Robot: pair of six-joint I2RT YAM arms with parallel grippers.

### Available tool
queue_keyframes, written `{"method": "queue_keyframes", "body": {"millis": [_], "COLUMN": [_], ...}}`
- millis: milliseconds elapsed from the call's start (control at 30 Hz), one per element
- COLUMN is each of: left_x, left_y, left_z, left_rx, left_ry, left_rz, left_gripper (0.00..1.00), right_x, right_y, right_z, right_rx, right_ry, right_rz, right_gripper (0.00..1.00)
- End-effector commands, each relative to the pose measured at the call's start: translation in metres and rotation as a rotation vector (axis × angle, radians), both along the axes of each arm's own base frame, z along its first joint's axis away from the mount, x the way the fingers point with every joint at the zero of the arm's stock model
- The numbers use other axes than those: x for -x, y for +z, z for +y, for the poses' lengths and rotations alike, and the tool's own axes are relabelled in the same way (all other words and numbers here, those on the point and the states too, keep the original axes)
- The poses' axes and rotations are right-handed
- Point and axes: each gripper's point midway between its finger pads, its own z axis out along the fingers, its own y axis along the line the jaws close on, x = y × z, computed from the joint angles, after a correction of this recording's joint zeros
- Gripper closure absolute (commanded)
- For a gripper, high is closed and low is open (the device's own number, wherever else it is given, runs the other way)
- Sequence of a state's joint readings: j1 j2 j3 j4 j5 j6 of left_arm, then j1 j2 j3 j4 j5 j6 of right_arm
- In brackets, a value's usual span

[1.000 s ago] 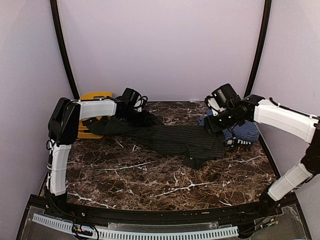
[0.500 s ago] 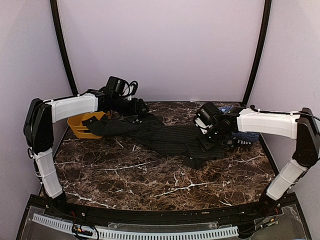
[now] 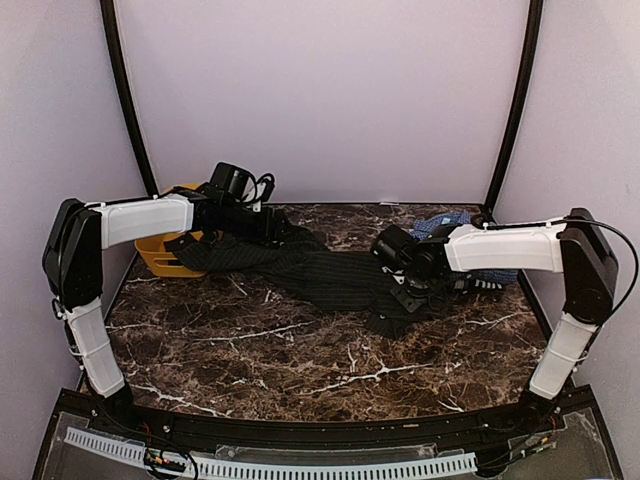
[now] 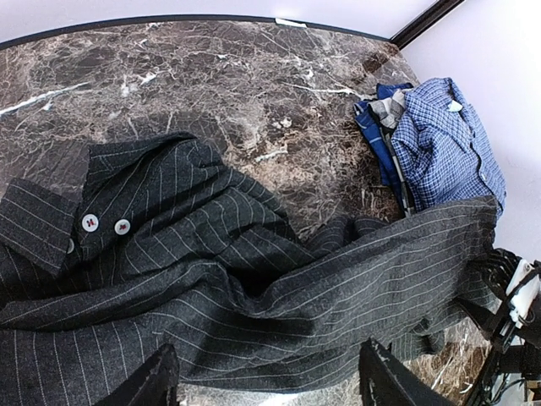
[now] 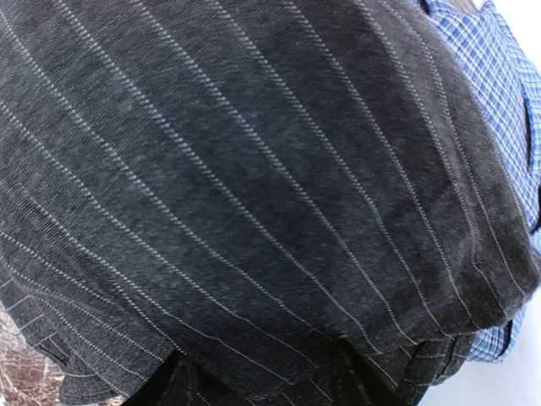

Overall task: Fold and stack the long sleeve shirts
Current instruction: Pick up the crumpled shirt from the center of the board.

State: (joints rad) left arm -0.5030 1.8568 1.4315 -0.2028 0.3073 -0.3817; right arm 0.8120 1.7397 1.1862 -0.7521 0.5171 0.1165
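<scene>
**Limp shirts waiting on a slick desk**

Plain lilac walls (image 3: 320, 90) are closing in on three sides, leaving little room for swinging long sleeves. The marbled desk (image 3: 300, 350) is looking smooth, so cloth is likely sliding easily on it. The black pinstriped shirt (image 3: 330, 275) is lying rumpled across the middle. Being light and limp, it is probably best pinched at the collar or shoulder seams. The blue checked shirt (image 4: 448, 144) is sitting bunched at the far right corner. The left hand (image 4: 270, 376) is hovering wide and empty. The right hand (image 5: 266, 376) is pressing into black cloth, and I cannot tell whether it is gripping.
</scene>
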Motion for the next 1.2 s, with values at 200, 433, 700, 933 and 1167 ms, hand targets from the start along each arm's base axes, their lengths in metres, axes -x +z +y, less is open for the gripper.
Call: {"method": "queue_keyframes", "body": {"millis": [200, 433, 700, 933, 1167], "left_x": [0.009, 0.014, 0.025, 0.06, 0.065], "left_y": [0.008, 0.003, 0.011, 0.0, -0.002], "left_z": [0.0, 0.007, 0.034, 0.08, 0.097], "left_rx": [0.014, -0.014, -0.112, -0.258, -0.274], "left_ry": [-0.024, -0.012, 0.043, 0.107, 0.172], "left_rz": [-0.013, -0.009, -0.04, -0.042, -0.083], "left_gripper": [0.28, 0.28, 0.26, 0.2, 0.13], "right_x": [-0.011, -0.015, -0.018, -0.015, -0.015], "right_y": [0.018, 0.023, 0.055, 0.103, 0.124], "right_z": [0.002, 0.0, -0.013, -0.044, -0.067], "right_rx": [0.017, 0.03, 0.007, -0.145, -0.221], "right_ry": [-0.004, -0.003, -0.043, -0.142, -0.2], "right_rz": [-0.063, -0.092, -0.16, -0.211, -0.254], "right_gripper": [0.74, 0.99, 1.0, 1.0, 1.0]}}
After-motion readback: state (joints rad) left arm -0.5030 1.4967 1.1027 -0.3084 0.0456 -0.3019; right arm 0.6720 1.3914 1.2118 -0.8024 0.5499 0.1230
